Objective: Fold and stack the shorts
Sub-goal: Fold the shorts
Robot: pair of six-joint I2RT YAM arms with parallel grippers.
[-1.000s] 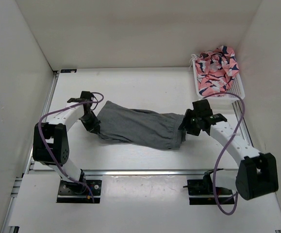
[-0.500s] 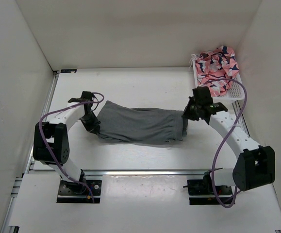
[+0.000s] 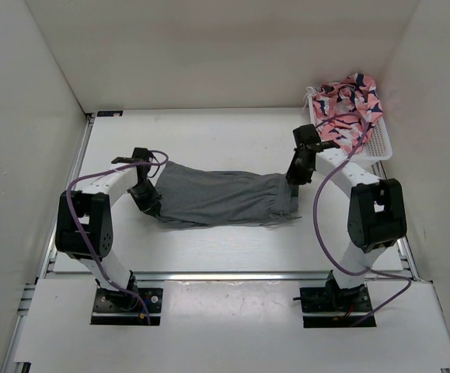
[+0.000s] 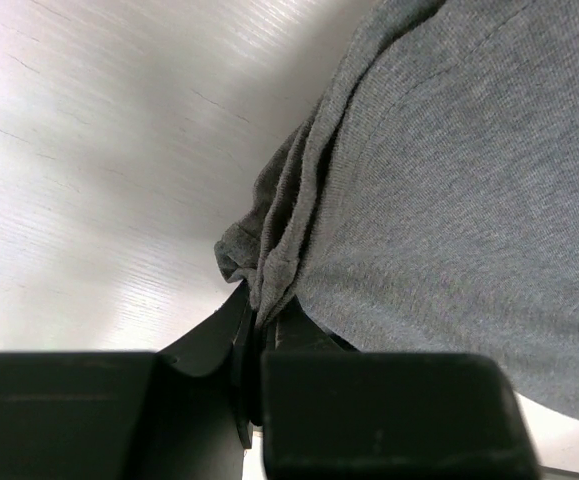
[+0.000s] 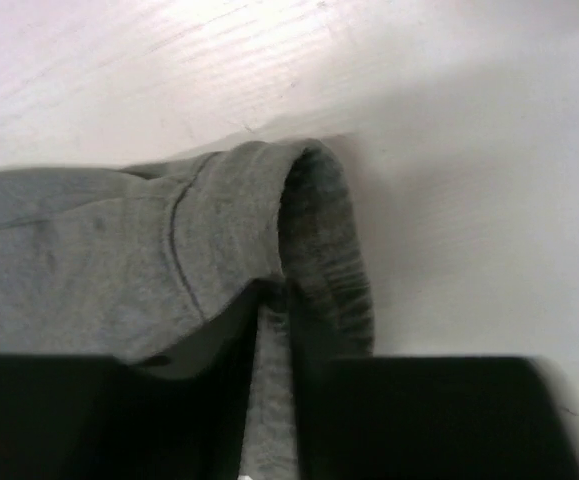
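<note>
The grey shorts [image 3: 221,198] lie stretched left to right across the middle of the table. My left gripper [image 3: 145,196] is shut on the shorts' left end; the left wrist view shows a bunched fold of grey fabric [image 4: 269,265] pinched between its jaws [image 4: 264,325]. My right gripper [image 3: 293,177] is partly open over the shorts' right end, at the ribbed waistband [image 5: 319,250], which curls over its jaws [image 5: 274,300]. The drawstring is not visible.
A white basket [image 3: 380,144] at the back right holds a crumpled pink, white and navy patterned garment [image 3: 347,109]. White walls close in the table at the left, back and right. A metal rail [image 3: 225,276] runs along the near edge.
My right gripper has moved away from me and slightly left, carrying the waistband end toward the back; the arm has swung in. The shorts now lie straighter. My left gripper has barely moved.
</note>
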